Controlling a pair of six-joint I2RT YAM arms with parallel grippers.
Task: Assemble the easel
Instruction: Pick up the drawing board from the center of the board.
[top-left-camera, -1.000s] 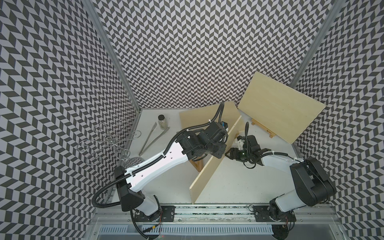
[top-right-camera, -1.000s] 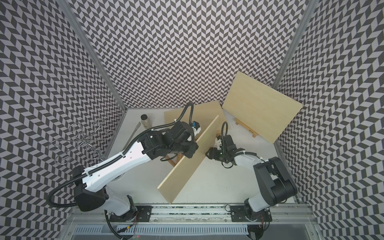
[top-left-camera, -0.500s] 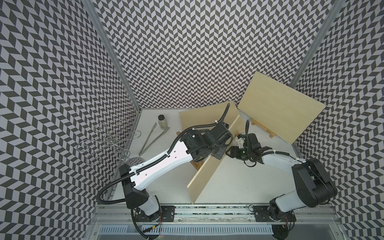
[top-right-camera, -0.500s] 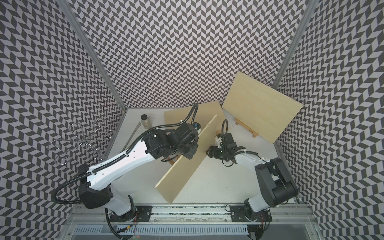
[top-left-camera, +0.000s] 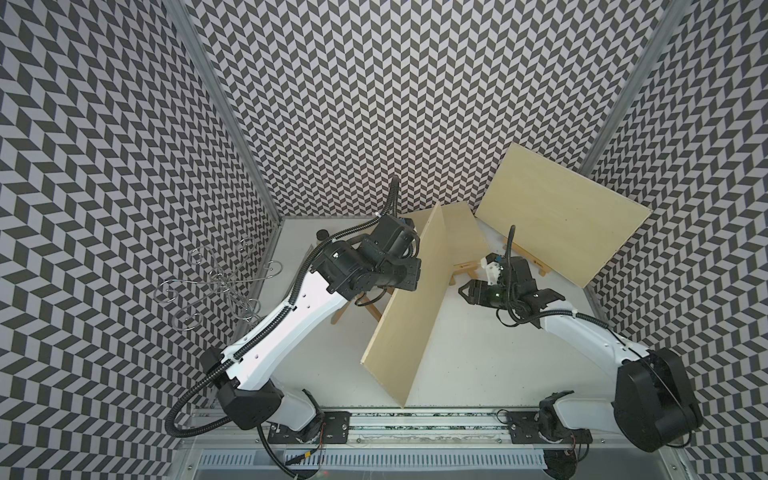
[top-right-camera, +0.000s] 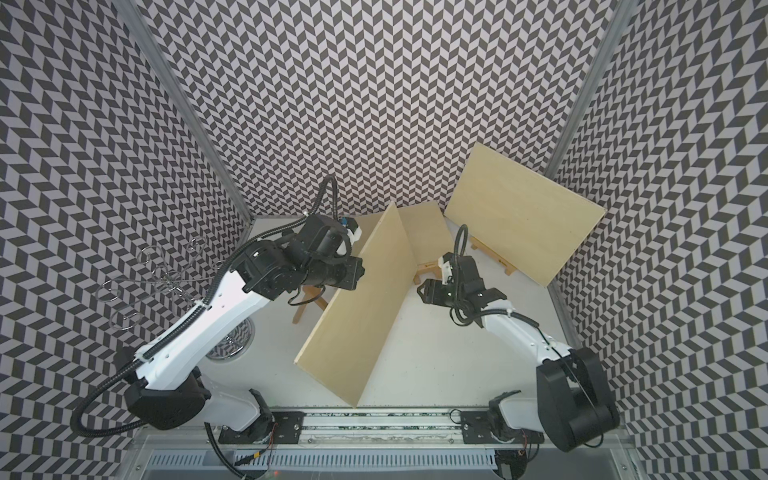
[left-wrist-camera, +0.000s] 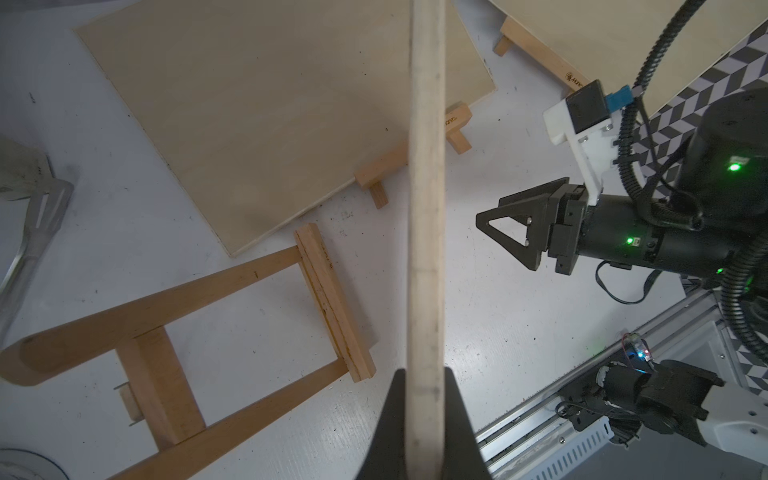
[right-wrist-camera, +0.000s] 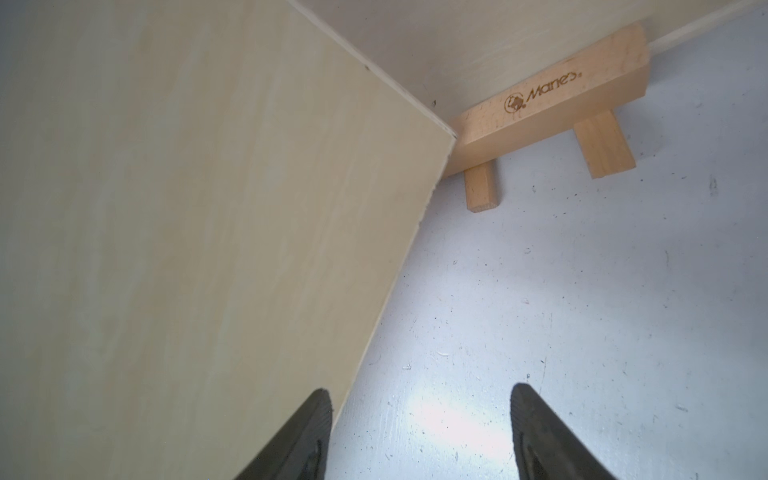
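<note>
1. The plywood board (top-left-camera: 399, 324) stands on edge, its near corner close to the table's (top-left-camera: 478, 357) front rail.
2. The left gripper (left-wrist-camera: 424, 376) has its upper edge clamped, and is carrying and turning it.
3. The right gripper (right-wrist-camera: 420, 409) gapes empty beside its right face.
4. The easel frame (left-wrist-camera: 166, 299) lies flat to its left.
5. Far end is crowded: two leaning boards (top-left-camera: 557, 216).
</note>
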